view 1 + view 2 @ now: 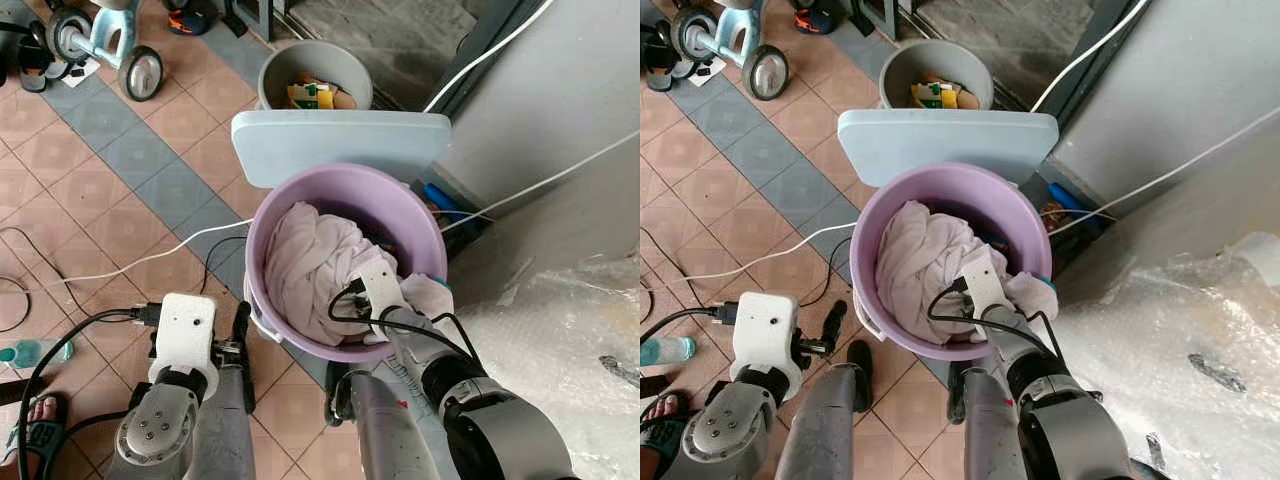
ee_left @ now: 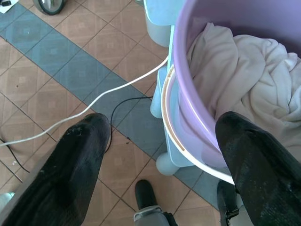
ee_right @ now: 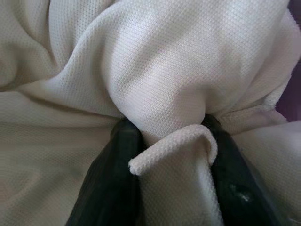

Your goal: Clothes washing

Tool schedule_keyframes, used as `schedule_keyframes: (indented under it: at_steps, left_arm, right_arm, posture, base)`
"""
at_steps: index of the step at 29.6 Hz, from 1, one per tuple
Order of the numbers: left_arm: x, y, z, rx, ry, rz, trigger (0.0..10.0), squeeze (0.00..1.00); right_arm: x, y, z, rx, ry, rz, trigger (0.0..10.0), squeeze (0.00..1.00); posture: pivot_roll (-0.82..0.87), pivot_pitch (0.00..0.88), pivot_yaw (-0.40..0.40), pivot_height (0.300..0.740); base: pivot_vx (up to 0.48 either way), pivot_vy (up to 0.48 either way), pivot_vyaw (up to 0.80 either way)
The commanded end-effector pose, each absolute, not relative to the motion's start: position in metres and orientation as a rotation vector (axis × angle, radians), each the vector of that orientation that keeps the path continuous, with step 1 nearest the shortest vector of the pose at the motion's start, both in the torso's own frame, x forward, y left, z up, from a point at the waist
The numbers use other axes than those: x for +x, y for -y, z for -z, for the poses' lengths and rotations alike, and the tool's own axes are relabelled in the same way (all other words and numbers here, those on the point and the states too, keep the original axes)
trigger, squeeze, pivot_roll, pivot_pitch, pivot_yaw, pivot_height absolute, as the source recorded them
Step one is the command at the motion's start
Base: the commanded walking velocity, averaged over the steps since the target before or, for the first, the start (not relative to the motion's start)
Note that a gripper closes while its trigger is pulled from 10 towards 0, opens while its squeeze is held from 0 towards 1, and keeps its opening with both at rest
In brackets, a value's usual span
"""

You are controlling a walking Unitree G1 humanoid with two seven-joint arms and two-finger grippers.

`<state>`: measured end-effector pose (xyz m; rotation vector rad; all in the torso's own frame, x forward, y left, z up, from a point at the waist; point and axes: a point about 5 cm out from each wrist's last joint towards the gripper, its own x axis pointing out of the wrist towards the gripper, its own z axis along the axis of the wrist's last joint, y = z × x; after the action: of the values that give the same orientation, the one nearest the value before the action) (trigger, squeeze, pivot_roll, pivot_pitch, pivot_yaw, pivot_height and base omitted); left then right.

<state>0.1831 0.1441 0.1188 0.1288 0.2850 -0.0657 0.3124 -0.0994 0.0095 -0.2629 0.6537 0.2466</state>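
A purple basin (image 1: 254,235) holds a bundle of white cloth (image 1: 312,252) and rests on a pale blue plastic stand (image 1: 340,142). My right arm reaches into the basin from the near side. In the right wrist view my right gripper (image 3: 171,157) is shut on a fold of the white cloth (image 3: 155,84), pinched between both black fingers (image 3: 110,188). My left gripper (image 2: 160,136) hangs open over the tiled floor at the basin's near left rim (image 2: 188,117), one finger (image 2: 70,174) out over the tiles, the other by the rim, nothing between them.
A grey bin (image 1: 315,72) with rubbish stands behind the stand. A white cable (image 1: 130,262) and black cords cross the tiles on the left. A tricycle (image 1: 100,45) is at the far left, clear plastic sheeting (image 1: 560,320) on the right, a person's sandalled foot (image 1: 35,420) near left.
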Motion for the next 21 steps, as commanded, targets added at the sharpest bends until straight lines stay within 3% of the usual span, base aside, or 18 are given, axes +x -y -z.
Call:
schedule_keyframes:
  at_steps: [1,7,21]
  left_arm:
    - [0.178,-0.15,-0.116,0.132,-0.305,0.033,10.0,0.0]
    - [0.179,-0.157,-0.114,0.133,-0.314,0.014,10.0,0.0]
    - [0.213,-0.156,-0.112,0.118,-0.251,0.019,10.0,0.0]
  right_arm:
    - [0.294,0.102,0.011,-0.217,-0.76,-0.241,0.0,0.0]
    - [0.297,0.103,0.008,-0.203,-0.75,-0.23,0.0,0.0]
    - [0.335,0.108,-0.035,-0.072,-0.554,-0.21,0.0,0.0]
  posture:
    - [0.21,0.46,-0.109,0.74]
    - [0.21,0.443,-0.105,0.74]
    - [0.18,0.288,-0.096,0.74]
  base:
    - [0.0,0.0,0.0]
    - [0.0,0.0,0.0]
    - [0.0,0.0,0.0]
